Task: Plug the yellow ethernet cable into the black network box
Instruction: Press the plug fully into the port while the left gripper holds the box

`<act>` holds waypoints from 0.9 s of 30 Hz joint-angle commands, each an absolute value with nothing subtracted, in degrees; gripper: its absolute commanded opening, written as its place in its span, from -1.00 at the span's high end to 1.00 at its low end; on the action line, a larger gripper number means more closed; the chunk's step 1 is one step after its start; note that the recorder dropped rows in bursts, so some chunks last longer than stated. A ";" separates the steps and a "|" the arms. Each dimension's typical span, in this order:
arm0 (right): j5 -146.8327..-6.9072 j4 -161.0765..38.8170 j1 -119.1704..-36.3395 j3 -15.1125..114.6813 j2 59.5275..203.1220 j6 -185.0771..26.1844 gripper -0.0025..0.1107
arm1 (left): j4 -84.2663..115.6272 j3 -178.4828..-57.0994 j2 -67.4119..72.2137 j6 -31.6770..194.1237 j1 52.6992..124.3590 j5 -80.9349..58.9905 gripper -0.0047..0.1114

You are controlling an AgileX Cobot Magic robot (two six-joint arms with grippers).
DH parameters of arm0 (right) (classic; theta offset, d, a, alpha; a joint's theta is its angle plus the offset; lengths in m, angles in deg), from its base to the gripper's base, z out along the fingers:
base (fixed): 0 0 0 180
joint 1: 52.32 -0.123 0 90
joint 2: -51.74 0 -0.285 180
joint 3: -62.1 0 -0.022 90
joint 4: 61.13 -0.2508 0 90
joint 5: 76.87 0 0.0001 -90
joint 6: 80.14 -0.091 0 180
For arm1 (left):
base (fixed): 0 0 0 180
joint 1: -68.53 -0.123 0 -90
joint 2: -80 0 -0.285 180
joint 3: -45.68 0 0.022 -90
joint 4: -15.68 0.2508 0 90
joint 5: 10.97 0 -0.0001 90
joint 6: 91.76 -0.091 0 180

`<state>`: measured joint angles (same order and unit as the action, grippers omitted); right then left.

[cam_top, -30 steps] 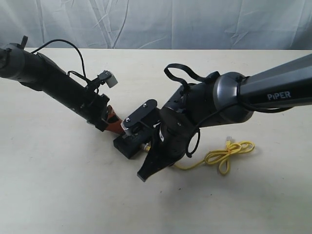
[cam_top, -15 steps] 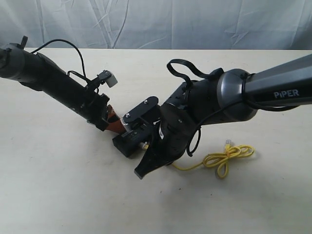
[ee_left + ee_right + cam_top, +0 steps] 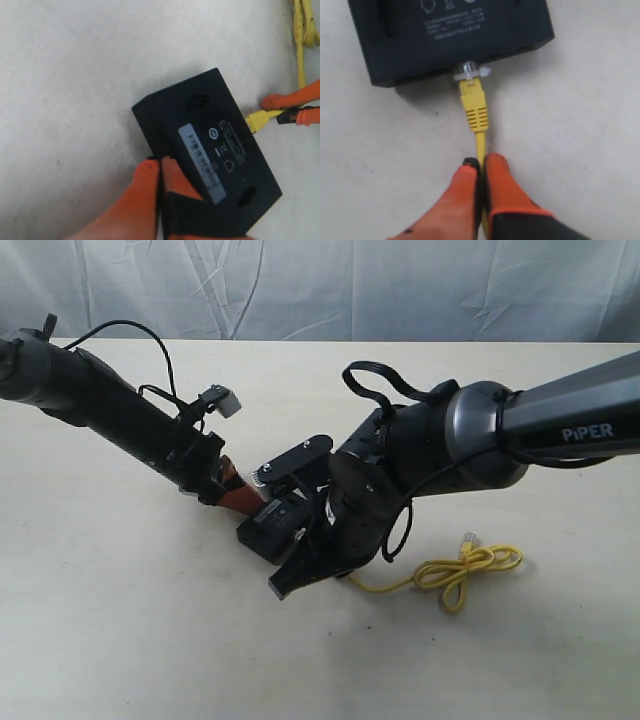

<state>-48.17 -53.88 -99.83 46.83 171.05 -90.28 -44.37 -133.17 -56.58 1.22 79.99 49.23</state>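
The black network box point(image 3: 272, 530) lies between both arms; its pale label strip point(image 3: 200, 160) faces up. My left gripper point(image 3: 160, 162) is shut on the box's near edge, and it shows as orange fingertips point(image 3: 233, 492) in the exterior view. The yellow ethernet cable point(image 3: 476, 112) runs straight to a port in the box's point(image 3: 445, 35) side, its clear plug tip point(image 3: 470, 71) at the opening; how deep it sits is unclear. My right gripper point(image 3: 480, 162) is shut on the cord just behind the plug boot. The rest of the cable point(image 3: 470, 565) lies looped on the table.
The pale table point(image 3: 120, 640) carries only the box and the cable. A wrinkled white cloth point(image 3: 320, 285) hangs behind the table's far edge. The right arm's bulky wrist point(image 3: 400, 480) hangs over the box and hides the plug in the exterior view.
My right gripper has moved up a little with the cable, dragging the loop slightly. The box has shifted a little between the grippers. The left arm barely moved.
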 commanded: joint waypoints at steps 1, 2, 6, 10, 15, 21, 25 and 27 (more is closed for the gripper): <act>-52.01 -51.75 -99.79 46.88 170.41 -89.88 0.96 | -44.98 -133.43 -56.63 1.18 80.78 50.44 0.92; -52.41 -51.21 -99.79 46.88 170.41 -89.62 0.96 | -44.83 -133.43 -56.63 1.18 80.78 50.71 0.92; -53.80 -49.93 -99.79 46.88 170.41 -88.69 0.96 | -44.55 -133.43 -56.63 0.92 80.78 50.83 0.92; -54.74 -49.64 -99.79 46.88 170.41 -88.59 0.96 | -44.17 -133.43 -56.63 0.92 80.78 50.83 0.92; -54.16 -49.64 -99.79 46.88 170.41 -88.59 0.87 | -44.16 -133.43 -56.63 0.92 80.78 50.73 0.92; -53.05 -49.64 -99.79 46.88 170.41 -88.75 0.26 | -44.16 -133.43 -56.63 0.92 80.78 50.51 0.92; -50.33 -50.16 -99.69 46.88 166.94 -90.17 0.23 | -44.18 -133.43 -55.48 1.87 78.91 48.49 0.92; -48.30 -50.86 -98.66 46.88 163.69 -92.35 0.28 | -43.00 -133.43 -52.78 7.97 76.61 44.68 0.92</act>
